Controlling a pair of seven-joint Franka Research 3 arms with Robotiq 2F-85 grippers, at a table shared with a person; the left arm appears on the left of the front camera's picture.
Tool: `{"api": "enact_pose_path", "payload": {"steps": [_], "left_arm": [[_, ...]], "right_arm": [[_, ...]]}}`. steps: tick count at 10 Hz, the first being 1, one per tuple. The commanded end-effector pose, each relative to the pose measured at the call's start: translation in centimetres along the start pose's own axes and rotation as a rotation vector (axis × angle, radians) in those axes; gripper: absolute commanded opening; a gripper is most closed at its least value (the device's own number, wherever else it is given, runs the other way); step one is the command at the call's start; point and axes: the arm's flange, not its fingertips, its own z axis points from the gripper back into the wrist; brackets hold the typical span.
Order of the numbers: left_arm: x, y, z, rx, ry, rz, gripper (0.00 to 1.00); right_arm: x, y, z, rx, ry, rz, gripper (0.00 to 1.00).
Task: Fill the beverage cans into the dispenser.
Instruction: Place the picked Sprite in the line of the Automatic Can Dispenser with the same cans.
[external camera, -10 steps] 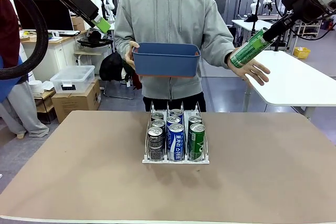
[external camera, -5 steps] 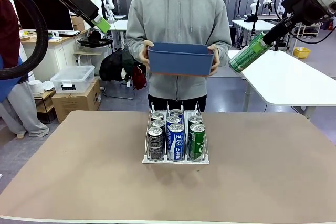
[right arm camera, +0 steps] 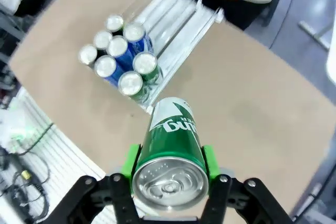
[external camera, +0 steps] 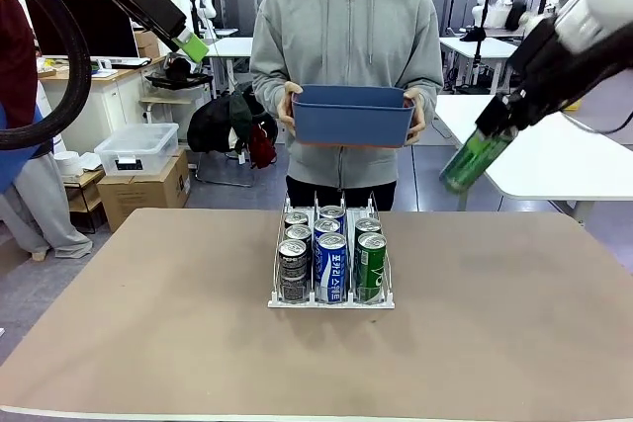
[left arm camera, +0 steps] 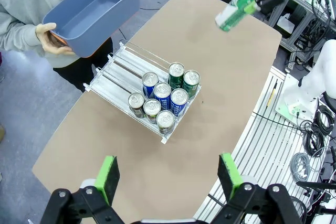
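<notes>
The dispenser (external camera: 331,302) stands mid-table with several beverage cans (external camera: 331,262) in its three lanes: dark ones on the left, blue-and-white in the middle, green on the right. My right gripper (external camera: 492,137) is shut on a green can (external camera: 473,160), tilted in the air to the right of the rack and above the table's far edge. The right wrist view shows this can (right arm camera: 170,140) between the green pads (right arm camera: 131,162), high to the right of the rack (right arm camera: 176,17). My left gripper (external camera: 191,46) hangs open at the upper left, well above the table, its fingers (left arm camera: 107,178) wide apart.
A person at the far side holds an empty blue bin (external camera: 353,114) in both hands above the rack's far end. The rear parts of the lanes (left arm camera: 118,72) are bare. Bare tabletop (external camera: 148,323) lies on both sides of the rack.
My right arm has lowered the green can and brought it nearer the table. The person took the bin in both hands and shifted it right. The left arm stayed put.
</notes>
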Motion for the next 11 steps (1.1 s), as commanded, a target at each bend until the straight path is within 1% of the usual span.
{"api": "enact_pose_path", "payload": {"steps": [1, 2, 3, 4, 5, 6, 9, 11], "left_arm": [[-0.1, 0.1, 0.0, -0.003, 0.003, 0.001, 1.00], [-0.1, 0.1, 0.0, -0.003, 0.003, 0.001, 1.00], [-0.1, 0.1, 0.0, -0.003, 0.003, 0.001, 1.00], [-0.1, 0.1, 0.0, -0.003, 0.003, 0.001, 1.00], [-0.1, 0.1, 0.0, -0.003, 0.003, 0.001, 1.00], [-0.1, 0.1, 0.0, -0.003, 0.003, 0.001, 1.00], [-0.1, 0.1, 0.0, -0.003, 0.003, 0.001, 1.00], [-0.1, 0.1, 0.0, -0.003, 0.003, 0.001, 1.00]], "right_arm": [[-1.5, 1.9, -1.3, -0.004, 0.028, 0.014, 0.58], [-2.0, 2.4, -2.0, 0.008, 0.045, 0.027, 0.58], [-2.2, 2.8, -2.7, 0.089, 0.081, 0.035, 0.58], [-2.1, 3.0, -3.6, 0.130, 0.107, 0.039, 0.58], [-1.6, 2.4, -3.5, 0.187, 0.125, 0.056, 0.58], [-2.5, 3.2, -3.7, 0.068, 0.101, 0.044, 0.58], [-2.5, 3.2, -3.7, 0.068, 0.101, 0.044, 0.58], [-2.4, 3.5, -4.0, 0.114, 0.140, 0.052, 0.58]]}}
